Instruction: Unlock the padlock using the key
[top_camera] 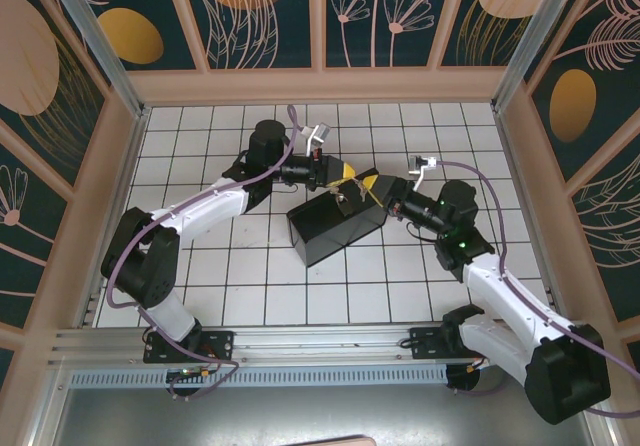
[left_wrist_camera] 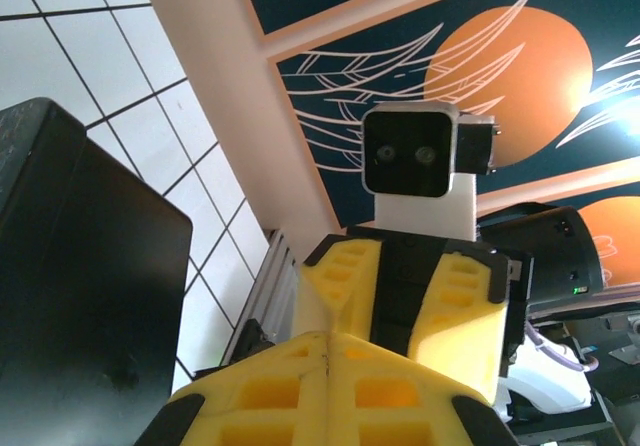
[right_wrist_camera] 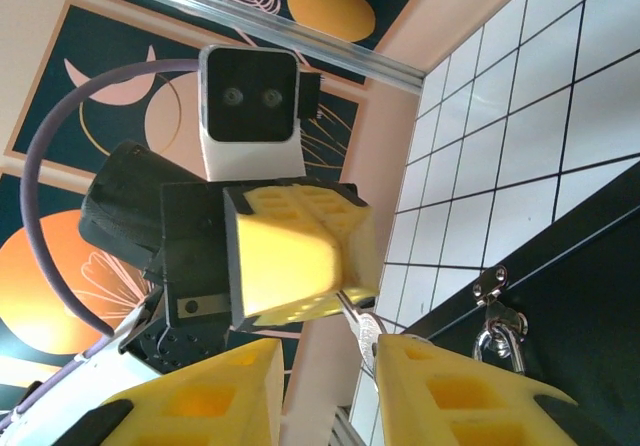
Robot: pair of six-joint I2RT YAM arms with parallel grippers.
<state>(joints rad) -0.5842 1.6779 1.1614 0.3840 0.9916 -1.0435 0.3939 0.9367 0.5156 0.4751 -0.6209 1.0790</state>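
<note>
**Key in the air above the box, padlock not yet touched**

I have both arms meeting over the black box (top_camera: 335, 228) in the middle of the desk (top_camera: 230, 266). The left gripper (top_camera: 345, 173) comes in from the left and the right gripper (top_camera: 368, 183) from the right, tips almost touching.

In the right wrist view, the left fingers (right_wrist_camera: 300, 256) are pressed together. The key (right_wrist_camera: 366, 334) sticks out from their tip, so I read it as pinched there. The right fingers (right_wrist_camera: 450, 396) stand apart. The key's free end lies just beside the inner face of 1 of them, but I see no clamp on it.

The padlock (right_wrist_camera: 498, 344) hangs from the hasp (right_wrist_camera: 490, 284) on the box's face, just right of the key. Its shackle passes through the hasp. Its body is partly hidden behind my right finger, and I cannot see the keyhole.

My judgement on progress:
- **Done:** the key is off the desk and close to the lock.
- **Left, 3 steps:** line the key up with the keyhole, push it in, and turn it until the shackle springs.
</note>
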